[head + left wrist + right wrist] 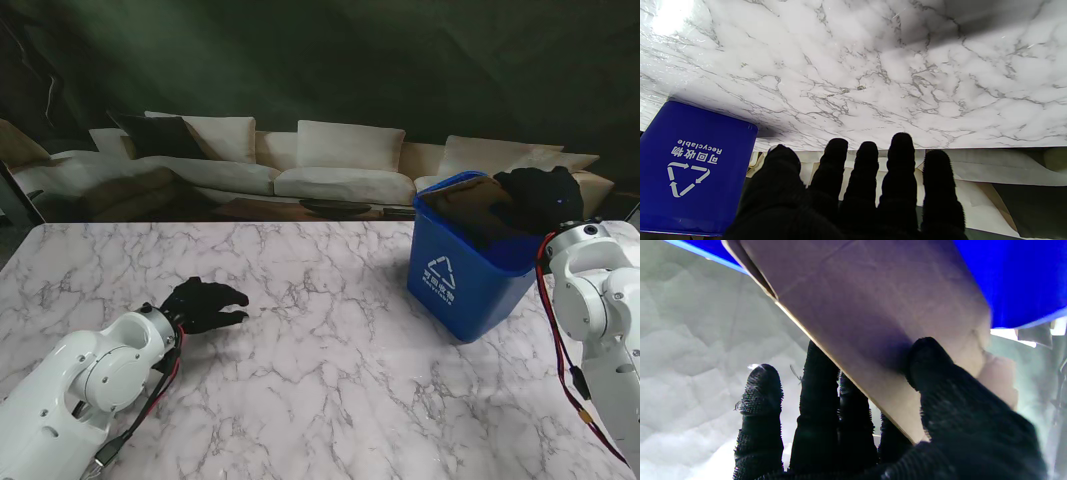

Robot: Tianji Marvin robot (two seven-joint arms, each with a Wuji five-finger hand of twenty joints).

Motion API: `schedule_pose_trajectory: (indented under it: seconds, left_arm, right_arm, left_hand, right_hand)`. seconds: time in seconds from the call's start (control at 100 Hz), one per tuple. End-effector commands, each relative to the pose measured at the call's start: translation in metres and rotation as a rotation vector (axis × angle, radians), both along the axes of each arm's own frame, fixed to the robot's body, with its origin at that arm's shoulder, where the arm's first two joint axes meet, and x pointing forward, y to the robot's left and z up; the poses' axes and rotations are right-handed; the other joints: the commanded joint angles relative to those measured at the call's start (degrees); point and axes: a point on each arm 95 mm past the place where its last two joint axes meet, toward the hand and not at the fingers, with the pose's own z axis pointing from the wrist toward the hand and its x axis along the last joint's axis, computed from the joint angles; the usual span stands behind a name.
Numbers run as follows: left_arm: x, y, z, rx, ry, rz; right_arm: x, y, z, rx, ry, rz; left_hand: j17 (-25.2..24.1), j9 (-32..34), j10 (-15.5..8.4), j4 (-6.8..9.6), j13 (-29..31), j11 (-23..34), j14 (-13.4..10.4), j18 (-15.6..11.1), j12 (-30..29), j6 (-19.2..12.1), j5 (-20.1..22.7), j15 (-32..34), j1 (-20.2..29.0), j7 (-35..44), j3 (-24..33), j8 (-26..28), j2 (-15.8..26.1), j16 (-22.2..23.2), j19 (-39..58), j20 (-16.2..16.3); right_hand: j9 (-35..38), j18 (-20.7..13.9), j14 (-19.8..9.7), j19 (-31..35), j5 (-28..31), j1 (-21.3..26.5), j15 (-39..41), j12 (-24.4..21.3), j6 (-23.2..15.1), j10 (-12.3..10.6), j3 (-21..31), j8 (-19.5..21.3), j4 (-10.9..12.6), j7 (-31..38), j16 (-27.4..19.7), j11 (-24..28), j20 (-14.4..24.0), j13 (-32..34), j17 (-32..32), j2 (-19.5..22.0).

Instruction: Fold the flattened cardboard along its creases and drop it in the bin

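Observation:
A blue recycling bin (pixel 462 285) stands tilted at the right of the marble table, and it also shows in the left wrist view as the bin (pixel 690 166). Folded brown cardboard (pixel 478 205) sits in its mouth, looking dark from the stand. My right hand (pixel 543 197), in a black glove, is at the bin's far right rim. In the right wrist view the cardboard (pixel 873 316) lies pinched between the thumb (pixel 940 373) and the fingers (pixel 816 400), its far end inside the blue bin (pixel 1023 280). My left hand (pixel 205 303) hovers low over the table's left side, fingers (pixel 867 173) spread, holding nothing.
The marble table (pixel 320 340) spreads between the two arms. A printed backdrop of a white sofa (pixel 300 165) stands behind the table's far edge. My right forearm (pixel 600 300) rises close beside the bin.

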Motion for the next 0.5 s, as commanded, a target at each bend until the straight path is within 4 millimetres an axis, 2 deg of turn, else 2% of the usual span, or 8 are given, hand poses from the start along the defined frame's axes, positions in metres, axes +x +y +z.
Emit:
schedule_pose_trajectory:
  seconds: [0.0,0.06,0.08,0.1,0.2,0.32,0.4,0.49]
  left_arm:
    - [0.000,-0.001,0.000,0.006,0.012,-0.003]
    - [0.000,-0.001,0.000,0.006,0.012,-0.003]
    - [0.000,-0.002,0.000,0.007,0.012,-0.004]
    - [0.000,-0.002,0.000,0.007,0.012,-0.004]
    - [0.000,-0.002,0.000,0.007,0.010,-0.007]
    - [0.000,-0.003,0.000,0.006,0.009,-0.009]
    - [0.001,-0.003,0.000,0.008,0.008,-0.011]
    - [0.001,-0.003,0.000,0.007,0.004,-0.011]
  right_arm:
    - [-0.004,-0.002,0.000,-0.011,-0.008,-0.013]
    - [-0.006,-0.004,0.002,-0.017,-0.018,-0.024]
    - [-0.006,-0.005,0.003,-0.019,-0.021,-0.028]
    - [-0.007,-0.006,0.004,-0.019,-0.024,-0.032]
    - [-0.010,-0.009,0.008,-0.003,-0.039,-0.054]
    - [-0.012,-0.011,0.014,0.017,-0.057,-0.061]
    - [-0.013,-0.011,0.020,0.032,-0.082,-0.055]
    - [-0.014,-0.009,0.029,0.064,-0.130,-0.018]
  left_hand:
    - [-1.12,-1.63,0.94,-0.70,-1.24,-1.36,0.45,1.69,-0.91,0.24,-0.74,-1.49,-0.06,-0.22,-0.69,-0.46,2.61,-0.49,-1.01,-0.60]
    - [-1.15,-1.63,0.88,-0.71,-1.26,-1.47,0.45,1.70,-1.02,0.15,-0.76,-1.60,-0.10,-0.24,-0.71,-0.46,2.61,-0.61,-1.14,-0.66]
    - [-1.14,-1.63,0.90,-0.71,-1.31,-1.51,0.43,1.70,-1.06,0.23,-0.77,-1.66,-0.09,-0.25,-0.70,-0.47,2.65,-0.67,-1.17,-0.67]
    - [-1.14,-1.65,0.84,-0.71,-1.29,-1.56,0.51,1.70,-1.10,0.19,-0.80,-1.68,-0.09,-0.26,-0.71,-0.47,2.63,-0.70,-1.18,-0.67]
    - [-1.12,-1.61,0.89,-0.71,-1.29,-1.68,0.47,1.70,-1.24,0.11,-0.81,-1.78,-0.14,-0.27,-0.73,-0.48,2.62,-0.87,-1.22,-0.68]
    - [-1.11,-1.66,0.92,-0.70,-1.25,-1.80,0.44,1.70,-1.37,0.15,-0.88,-1.82,-0.14,-0.30,-0.72,-0.49,2.63,-0.99,-1.24,-0.67]
    - [-1.11,-1.88,0.95,-0.70,-1.51,-2.00,0.42,1.70,-1.51,0.18,-0.97,-2.03,-0.15,-0.34,-0.71,-0.51,2.67,-1.15,-1.24,-0.66]
    - [-1.34,-2.28,0.89,-0.70,-1.83,-3.00,0.47,1.77,-2.47,0.06,-1.01,-3.23,-0.24,-0.35,-0.71,-0.52,2.66,-2.29,-1.89,-0.93]
  right_hand:
    - [-3.53,1.85,1.21,-2.55,-1.00,-1.83,-5.12,-3.43,0.60,0.60,-0.77,-1.00,2.59,-4.39,-1.76,-2.43,1.97,-4.28,-3.27,3.71]
    - [-6.42,2.34,1.99,-5.73,-0.96,-5.42,-10.85,-5.86,3.08,1.14,-0.88,2.02,4.70,-13.58,-4.49,-4.24,1.85,-7.72,-6.35,5.50]
    - [-7.55,2.65,2.30,-7.18,-1.11,-6.93,-12.93,-6.94,3.96,1.37,-0.90,5.36,6.32,-17.71,-5.60,-4.88,1.43,-9.08,-7.78,6.25]
    - [-8.40,2.88,2.61,-8.40,-2.03,-7.91,-14.69,-7.54,4.73,1.55,-1.37,6.21,6.70,-19.55,-6.49,-5.59,0.96,-10.19,-8.90,6.54]
    - [-13.81,3.36,4.31,-13.70,-6.98,-11.78,-23.15,-10.88,7.73,2.79,-5.82,5.30,6.70,-24.60,-10.72,-9.43,-1.19,-15.80,-13.71,7.25]
    - [-19.75,3.53,6.16,-20.92,-12.80,-15.15,-32.53,-16.14,10.03,3.91,-10.53,3.52,6.67,-29.36,-16.69,-13.66,-5.65,-21.49,-18.06,7.63]
    - [-21.91,3.18,6.29,-21.61,-15.11,-15.65,-33.97,-17.02,9.87,4.13,-11.56,3.25,6.64,-30.34,-17.63,-14.53,-6.23,-22.72,-18.55,8.53]
    - [-21.75,2.62,5.59,-21.87,-15.34,-14.29,-34.59,-17.17,8.86,3.29,-13.44,3.93,7.01,-29.54,-18.11,-13.52,-6.66,-22.52,-18.56,9.59]
